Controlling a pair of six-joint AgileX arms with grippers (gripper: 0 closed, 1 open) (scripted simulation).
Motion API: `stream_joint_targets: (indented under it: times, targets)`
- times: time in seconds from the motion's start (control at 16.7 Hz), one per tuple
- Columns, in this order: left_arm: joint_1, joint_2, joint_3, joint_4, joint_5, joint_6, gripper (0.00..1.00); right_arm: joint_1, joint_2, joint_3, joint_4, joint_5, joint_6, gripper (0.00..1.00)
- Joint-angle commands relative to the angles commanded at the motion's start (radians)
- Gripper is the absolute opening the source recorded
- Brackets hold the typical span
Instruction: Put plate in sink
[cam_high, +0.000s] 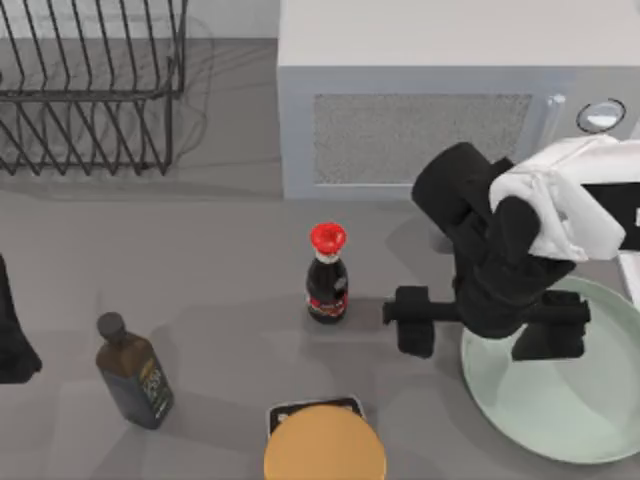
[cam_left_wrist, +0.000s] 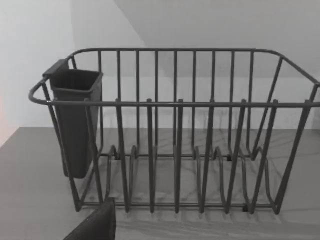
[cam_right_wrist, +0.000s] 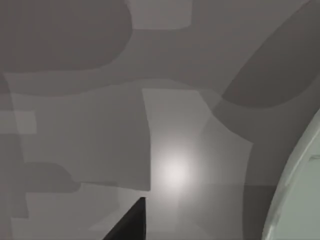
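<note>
Top view, my right gripper (cam_high: 487, 325): I hang over the left rim of the plate (cam_high: 560, 410), fingers spread wide apart, one out over bare table, the other over the plate; nothing is held.
Plate: near right of the table, flat on the top, its right edge running out of sight; my arm covers part of its far side.
Orange-tan disc (cam_high: 325, 445): at the near edge, left of the plate, sitting on a dark item with a pale patch; any writing there is too small for me to read.
Olive bottle (cam_high: 133, 373): near left, a round pale label I cannot read.
My left arm (cam_high: 14, 335): parked at the left edge; I cannot tell how its fingers stand.
Red-capped bottle (cam_high: 327, 273): middle of the table, just left of my outstretched finger; a red label, lettering unreadable.
Risk, bottle: as I judge it, a sideways swing of my open finger could knock it over.
Risk, plate: the rim is shallow, so a pinch on it may slip or tip the plate on lifting.
Microwave (cam_high: 440, 100): far right, no readable marking.
Dish rack (cam_left_wrist: 175, 135): far left.
Sink: I cannot place it from here.
</note>
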Motion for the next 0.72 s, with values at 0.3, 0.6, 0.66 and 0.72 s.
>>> stream_joint_targets:
  times: [0.3,0.6,0.66,0.72]
  targets:
    - [0.000,0.000,0.000,0.000,0.000,0.000,1.00,0.000,0.000,0.000,0.000,0.000,0.000,0.25]
    - [0.000,0.000,0.000,0.000,0.000,0.000,1.00,0.000,0.000,0.000,0.000,0.000,0.000,0.00]
    - [0.000,0.000,0.000,0.000,0.000,0.000,1.00,0.000,0.000,0.000,0.000,0.000,0.000,0.00]
    - [0.000,0.000,0.000,0.000,0.000,0.000,1.00,0.000,0.000,0.000,0.000,0.000,0.000,0.00]
